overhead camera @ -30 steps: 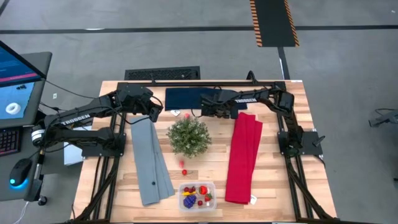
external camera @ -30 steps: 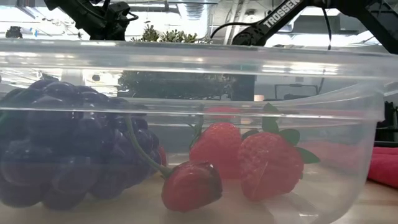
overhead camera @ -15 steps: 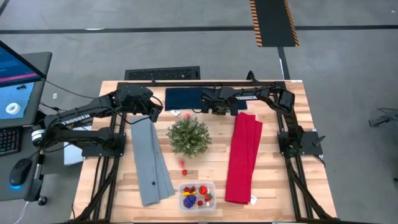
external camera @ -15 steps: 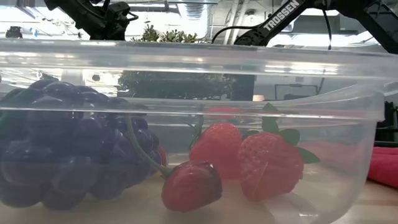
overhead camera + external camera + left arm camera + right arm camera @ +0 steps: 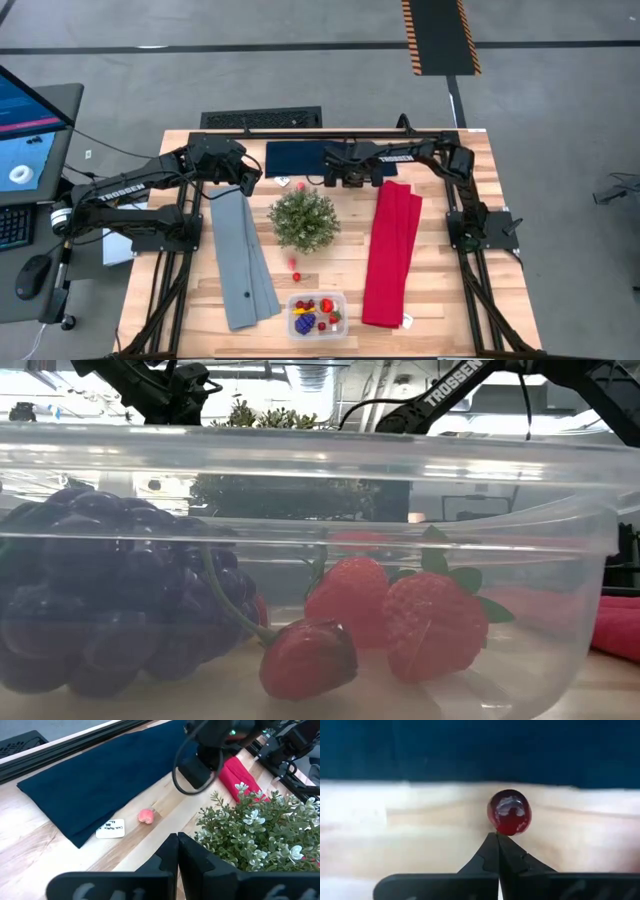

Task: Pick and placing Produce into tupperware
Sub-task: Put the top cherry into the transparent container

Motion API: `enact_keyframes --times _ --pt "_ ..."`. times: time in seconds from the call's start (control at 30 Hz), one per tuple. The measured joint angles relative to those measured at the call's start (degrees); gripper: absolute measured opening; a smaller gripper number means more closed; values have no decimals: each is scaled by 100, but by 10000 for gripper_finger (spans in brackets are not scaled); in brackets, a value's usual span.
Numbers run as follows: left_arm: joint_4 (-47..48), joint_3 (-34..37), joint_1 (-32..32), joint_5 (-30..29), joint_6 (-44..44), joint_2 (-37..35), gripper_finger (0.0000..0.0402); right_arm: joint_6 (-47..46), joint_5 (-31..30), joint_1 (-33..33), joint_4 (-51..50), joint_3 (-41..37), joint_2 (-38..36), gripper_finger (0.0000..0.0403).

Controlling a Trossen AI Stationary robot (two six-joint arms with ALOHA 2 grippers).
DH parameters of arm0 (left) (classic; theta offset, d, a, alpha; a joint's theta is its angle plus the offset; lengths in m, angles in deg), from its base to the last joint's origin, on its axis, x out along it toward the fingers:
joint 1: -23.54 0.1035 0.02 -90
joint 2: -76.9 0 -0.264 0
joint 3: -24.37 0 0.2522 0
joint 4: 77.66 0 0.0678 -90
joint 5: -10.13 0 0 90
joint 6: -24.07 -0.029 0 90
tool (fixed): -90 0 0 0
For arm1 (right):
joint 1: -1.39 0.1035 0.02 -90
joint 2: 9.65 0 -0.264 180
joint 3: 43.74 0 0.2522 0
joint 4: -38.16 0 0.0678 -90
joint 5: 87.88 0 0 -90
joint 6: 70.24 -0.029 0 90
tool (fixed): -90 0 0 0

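My right gripper (image 5: 498, 836) is shut near the table's far edge, beside the navy cloth (image 5: 300, 157). A glossy dark red berry (image 5: 509, 812) lies on the wood just past its fingertips, with nothing between the fingers. My left gripper (image 5: 177, 837) is shut and hangs left of the green plant (image 5: 304, 220) and of a pink piece (image 5: 146, 816) on the table. The clear tupperware (image 5: 317, 315) stands at the near edge. In it lie a purple grape cluster (image 5: 100, 590), strawberries (image 5: 435, 625) and a red berry (image 5: 308, 658). Two small red pieces (image 5: 296, 270) lie between the plant and the tupperware. My right gripper points down with its shut fingertips (image 5: 492, 845) right at the near side of the red berry (image 5: 510, 831). I cannot tell whether they touch it. The berry sits on the table, outside the fingers.
A grey cloth (image 5: 243, 262) lies along the left and a red cloth (image 5: 392, 255) along the right. A white label (image 5: 110, 828) sticks out from the navy cloth. Bare wood shows between the plant and the tupperware.
My right gripper has shifted a little toward the table's far edge, by the navy cloth's near border. The left arm and the produce in the tupperware have kept still.
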Motion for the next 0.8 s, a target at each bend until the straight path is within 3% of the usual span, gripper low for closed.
enact_keyframes --times 0.8 --pt "1 0 1 0 0 0 0 1135 -520 413 -3347 2014 -9 11"
